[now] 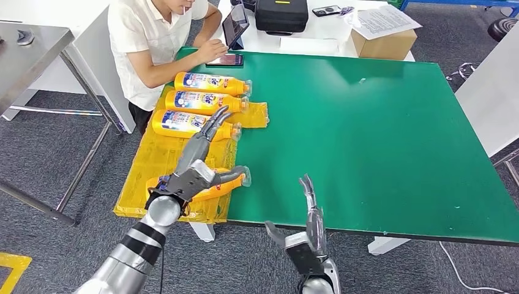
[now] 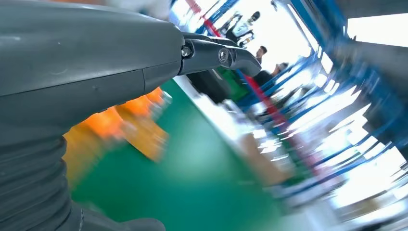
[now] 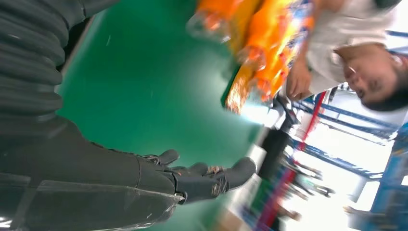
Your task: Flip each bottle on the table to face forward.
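Three orange bottles lie in a row on yellow wrapping [image 1: 177, 153] at the green table's left edge, blue-and-white labels up: a far bottle [image 1: 211, 83], a middle bottle [image 1: 205, 102] and a near bottle [image 1: 183, 123]. A fourth orange bottle [image 1: 229, 179] lies closer to me, blue label and red logo showing, partly hidden under my left hand [image 1: 196, 165]. That hand hovers over it with fingers stretched toward the near bottle, holding nothing. My right hand [image 1: 311, 233] stands open at the table's front edge, fingers up; its dark fingers [image 3: 207, 175] hang over the green top.
A person in a white shirt [image 1: 153, 37] sits at the table's far left with a phone [image 1: 225, 59] and a tablet [image 1: 235, 24]. A black case [image 1: 281, 15] and a cardboard box [image 1: 385, 40] stand behind. The green table [image 1: 379, 135] stretches right.
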Available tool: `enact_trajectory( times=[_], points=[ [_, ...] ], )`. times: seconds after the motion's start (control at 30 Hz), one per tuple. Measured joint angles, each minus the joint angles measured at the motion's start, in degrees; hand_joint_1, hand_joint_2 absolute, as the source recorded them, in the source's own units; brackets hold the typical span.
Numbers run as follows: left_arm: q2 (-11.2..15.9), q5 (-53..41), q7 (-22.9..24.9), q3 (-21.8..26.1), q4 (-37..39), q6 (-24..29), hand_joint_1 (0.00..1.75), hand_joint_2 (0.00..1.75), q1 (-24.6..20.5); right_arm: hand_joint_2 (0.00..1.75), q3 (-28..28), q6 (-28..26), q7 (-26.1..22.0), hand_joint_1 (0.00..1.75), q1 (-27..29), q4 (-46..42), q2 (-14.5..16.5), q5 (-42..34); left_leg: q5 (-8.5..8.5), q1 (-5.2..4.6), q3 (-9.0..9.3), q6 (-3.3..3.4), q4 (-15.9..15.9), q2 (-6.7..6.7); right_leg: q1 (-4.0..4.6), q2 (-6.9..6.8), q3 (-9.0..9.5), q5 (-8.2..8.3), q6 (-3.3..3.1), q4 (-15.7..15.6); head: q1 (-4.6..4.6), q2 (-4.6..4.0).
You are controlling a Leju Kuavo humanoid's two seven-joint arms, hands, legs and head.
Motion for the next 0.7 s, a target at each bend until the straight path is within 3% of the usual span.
enact_trajectory(
  times=[0.1, 0.23, 0.5, 0.63, 0.7],
  points=[
    [-1.52, 9.65, 0.87, -0.11, -6.02, -0.49, 0.0, 1.75, 5.11, 1.75, -0.38, 7.19, -0.05, 0.0, 1.61, -3.9, 0.13, -7.48, -0.06, 0.0, -0.02, -0.05, 0.0, 0.02, 0.0, 0.01, -0.04, -0.02, 0.01, -0.01, -0.01, 0.0],
    [-2.9, 19.39, 1.03, -0.22, -11.98, -1.71, 0.0, 1.75, 11.16, 1.75, -1.05, 11.17, -0.1, 0.0, 3.93, -9.78, 0.62, -9.91, -0.1, 0.0, -0.07, -0.06, 0.0, 0.01, 0.0, 0.01, -0.1, -0.04, 0.0, -0.02, 0.0, 0.0],
    [-3.73, 24.32, 1.1, -0.32, -15.82, -2.51, 0.0, 1.75, 15.45, 1.75, -1.5, 12.47, -0.17, 0.0, 5.35, -14.38, 1.28, -10.55, -0.13, 0.0, -0.07, -0.07, 0.0, 0.05, 0.0, 0.03, -0.14, -0.05, 0.0, -0.02, 0.0, 0.0],
    [-4.41, 26.01, 1.08, -0.62, -20.81, -2.52, 0.0, 1.75, 19.92, 0.0, -2.09, 12.7, -0.17, 0.0, 6.95, -20.01, 2.36, -10.77, -0.09, 0.01, -0.05, -0.05, 0.0, 0.06, 0.0, 0.03, -0.09, -0.03, 0.0, -0.02, 0.01, 0.0],
    [-4.4, 26.65, 0.77, -0.62, -21.69, -1.96, 0.0, 1.75, 20.82, 0.0, -2.19, 12.36, -0.17, 0.0, 7.32, -21.06, 2.68, -10.72, -0.08, 0.01, -0.03, -0.04, 0.0, 0.07, 0.0, 0.03, -0.07, -0.02, 0.0, -0.01, -0.01, 0.0]
  ],
)
